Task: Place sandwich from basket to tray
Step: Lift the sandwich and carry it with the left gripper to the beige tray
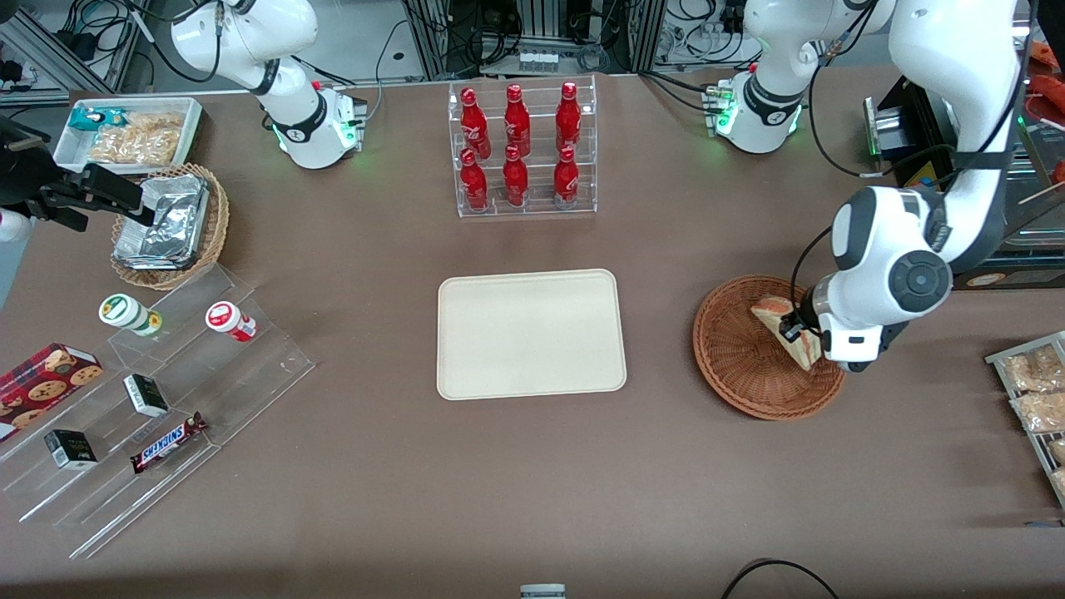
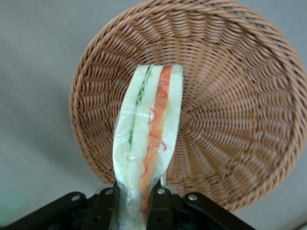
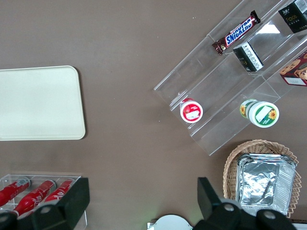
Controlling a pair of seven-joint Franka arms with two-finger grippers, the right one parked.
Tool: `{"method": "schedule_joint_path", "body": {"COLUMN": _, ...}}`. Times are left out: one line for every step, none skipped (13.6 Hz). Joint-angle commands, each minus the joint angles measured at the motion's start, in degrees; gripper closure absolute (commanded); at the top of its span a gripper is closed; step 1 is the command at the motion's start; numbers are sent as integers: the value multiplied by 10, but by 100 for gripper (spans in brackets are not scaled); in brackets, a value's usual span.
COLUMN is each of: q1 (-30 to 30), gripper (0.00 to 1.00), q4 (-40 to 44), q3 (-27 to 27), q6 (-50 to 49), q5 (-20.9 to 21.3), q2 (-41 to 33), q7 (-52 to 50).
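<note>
The sandwich (image 1: 785, 331) is a pale wedge with pink, red and green filling, wrapped in clear film. My left gripper (image 1: 805, 343) is shut on it and holds it just above the reddish-brown wicker basket (image 1: 740, 353). In the left wrist view the black fingers (image 2: 106, 208) pinch the wedge's end, and the sandwich (image 2: 149, 136) hangs over the basket (image 2: 230, 100). The cream tray (image 1: 531, 333) lies bare at the table's middle, toward the parked arm from the basket; its corner also shows in the right wrist view (image 3: 38, 103).
A clear rack of red bottles (image 1: 521, 150) stands farther from the camera than the tray. Toward the parked arm's end are a tan basket of foil packets (image 1: 170, 223), a white snack bin (image 1: 129, 133) and clear steps with snacks (image 1: 141, 399). A rack of bagged snacks (image 1: 1036, 399) sits at the working arm's end.
</note>
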Motion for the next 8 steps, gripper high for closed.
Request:
{"method": "schedule_joint_path", "body": {"q1": -12, "gripper": 95, "q4": 28, "q3": -17, "q6": -36, "q5": 0, "q2": 3, "q7": 51}}
{"method": "schedule_joint_path", "body": {"q1": -23, "gripper": 95, "q4": 29, "q3": -24, "q6": -35, "q5": 0, "q2": 6, "q7": 53}}
{"method": "schedule_joint_path", "body": {"q1": -37, "gripper": 94, "q4": 33, "q3": -25, "q6": -33, "q5": 0, "q2": 5, "q7": 55}}
{"method": "schedule_joint_path", "body": {"q1": -59, "gripper": 93, "q4": 45, "q3": -25, "q6": -33, "q5": 0, "q2": 10, "q7": 55}}
{"method": "schedule_joint_path", "body": {"q1": -85, "gripper": 93, "q4": 58, "q3": -25, "q6": -34, "q5": -1, "q2": 22, "q7": 52}}
{"method": "schedule_joint_path", "body": {"q1": -110, "gripper": 93, "q4": 67, "q3": -25, "q6": -31, "q5": 0, "q2": 34, "q7": 53}}
{"method": "schedule_joint_path", "body": {"q1": -133, "gripper": 92, "q4": 86, "q3": -25, "q6": -29, "q5": 0, "q2": 51, "q7": 54}}
{"method": "schedule_joint_path", "body": {"q1": -153, "gripper": 92, "q4": 111, "q3": -25, "q6": -29, "q5": 0, "q2": 70, "q7": 54}}
